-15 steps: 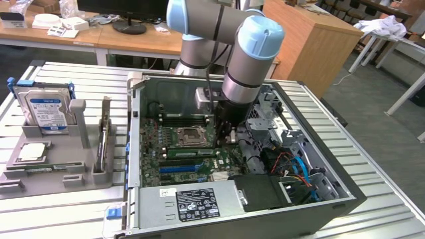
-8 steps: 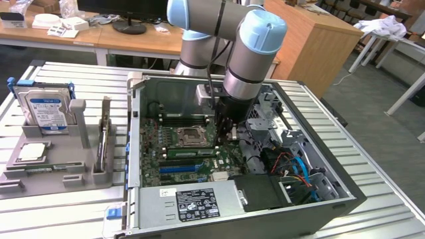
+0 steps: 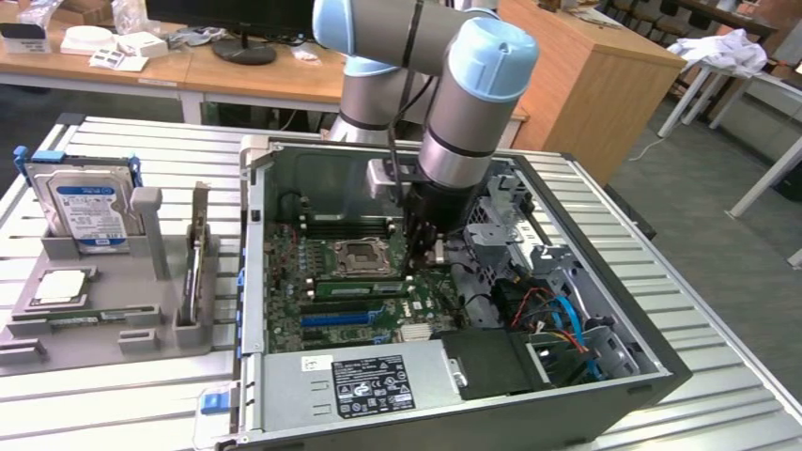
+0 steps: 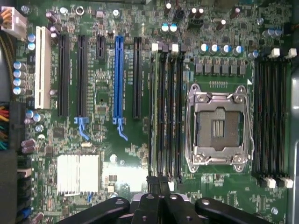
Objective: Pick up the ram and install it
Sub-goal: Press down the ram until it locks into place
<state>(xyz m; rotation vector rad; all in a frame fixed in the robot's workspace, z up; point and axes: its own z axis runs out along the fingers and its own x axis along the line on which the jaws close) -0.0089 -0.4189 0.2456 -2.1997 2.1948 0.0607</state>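
Starting at the table's left edge, the hard drive (image 3: pixel 85 209) stands in its grey tray, well clear of the work, so nothing there should trouble you. Inside the open case (image 3: pixel 257 282), the ram (image 3: pixel 357 287) appears as a green strip lying along the memory slots (image 4: pixel 170 112), just beside the bare CPU socket (image 3: pixel 357 256) toward the motherboard's middle. You cannot tell from here whether it is fully seated or merely resting in its slot. The gripper (image 3: pixel 424 268) hangs over one end of that bank with its fingers pressed together and nothing visibly pinched between them. The main danger is uneven pressure: pushing at one end could tip the stick and leave the far clip unlatched. Closed fingers could also slide off its thin top edge onto a neighbouring slot or the exposed socket contacts. Near the case's right wall, the loose cables (image 3: pixel 564 324) lie close enough to snag the arm if it swings that way.
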